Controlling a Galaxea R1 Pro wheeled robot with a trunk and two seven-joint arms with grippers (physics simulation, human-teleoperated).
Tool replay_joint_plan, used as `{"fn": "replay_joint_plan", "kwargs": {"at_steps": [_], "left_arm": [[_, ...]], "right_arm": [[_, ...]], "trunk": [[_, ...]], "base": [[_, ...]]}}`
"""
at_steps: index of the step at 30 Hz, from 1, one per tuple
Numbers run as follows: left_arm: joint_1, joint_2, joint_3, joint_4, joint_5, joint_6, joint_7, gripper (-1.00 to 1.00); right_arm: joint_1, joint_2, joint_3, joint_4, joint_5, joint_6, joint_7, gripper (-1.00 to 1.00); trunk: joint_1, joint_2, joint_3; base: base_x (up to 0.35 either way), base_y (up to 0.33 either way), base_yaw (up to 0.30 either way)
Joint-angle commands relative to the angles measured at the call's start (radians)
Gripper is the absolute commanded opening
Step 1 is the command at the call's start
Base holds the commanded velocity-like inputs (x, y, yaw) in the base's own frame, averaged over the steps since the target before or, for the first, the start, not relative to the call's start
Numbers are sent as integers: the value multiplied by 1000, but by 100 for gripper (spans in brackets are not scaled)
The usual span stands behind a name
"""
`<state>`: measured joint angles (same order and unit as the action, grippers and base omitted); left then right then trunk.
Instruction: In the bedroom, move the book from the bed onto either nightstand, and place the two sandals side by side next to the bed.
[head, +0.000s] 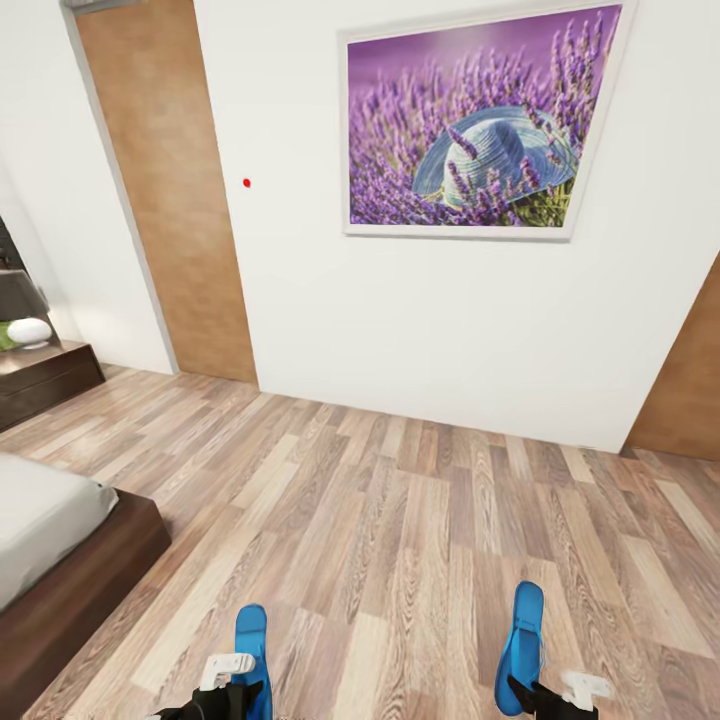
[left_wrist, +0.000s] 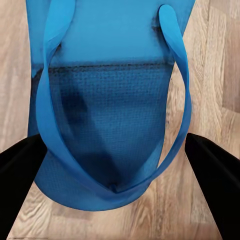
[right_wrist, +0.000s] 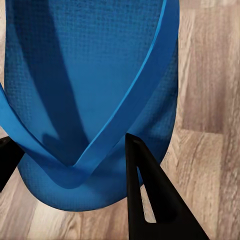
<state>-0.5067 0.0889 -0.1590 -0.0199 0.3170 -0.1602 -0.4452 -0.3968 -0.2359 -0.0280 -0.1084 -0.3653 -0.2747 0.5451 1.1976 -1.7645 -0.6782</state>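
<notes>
1. At the bottom of the head view, the left claw (head: 232, 690) has closed on one sandal (head: 252, 655), and the right claw (head: 545, 695) has closed on the other sandal (head: 523, 645).
2. In each wrist view, dark fingers (left_wrist: 212, 170) flank the blue sole at its toe end.
3. Judged from here, both sandals should be set down flat and parallel, toes aligned, close by the bed (head: 60, 560) at lower left.
4. The plank floor (head: 400, 520) is level and bare in the middle of the frame.
5. A nightstand (head: 45, 375) with a lamp (head: 25, 310) sits at the left edge; a door (head: 165, 190) and a lavender picture (head: 480, 120) hang beyond. The book is unseen.
</notes>
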Motion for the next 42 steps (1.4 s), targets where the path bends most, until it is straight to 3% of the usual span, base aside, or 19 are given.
{"fn": "replay_joint_plan", "kwargs": {"at_steps": [1, 12, 36, 39, 42], "left_arm": [[-1, 0, -8, 2, 8, -4, -3, -100], [-1, -2, -9, 2, 7, -4, -3, -100], [-1, -2, -9, 2, 8, -4, -3, -100], [-1, -3, -9, 1, 6, -3, -2, -100], [-1, -7, -9, 1, 4, -2, 1, -100]], "right_arm": [[0, 0, -3, 1, -3, -1, 6, -100], [0, 0, -3, 1, -3, -1, 6, -100], [-1, 2, -3, 1, -3, -1, 6, -100], [-1, 9, -3, 1, -3, -1, 5, -100], [0, 40, -4, 32, -3, -2, 3, -100]], "trunk": [[0, 0, -1], [0, 0, -4], [0, 0, -5], [0, 0, -5], [0, 0, -5]], "base": [[5, -3, 260], [84, -33, 240], [299, -116, 4], [295, -150, 0], [282, -180, 0]]}}
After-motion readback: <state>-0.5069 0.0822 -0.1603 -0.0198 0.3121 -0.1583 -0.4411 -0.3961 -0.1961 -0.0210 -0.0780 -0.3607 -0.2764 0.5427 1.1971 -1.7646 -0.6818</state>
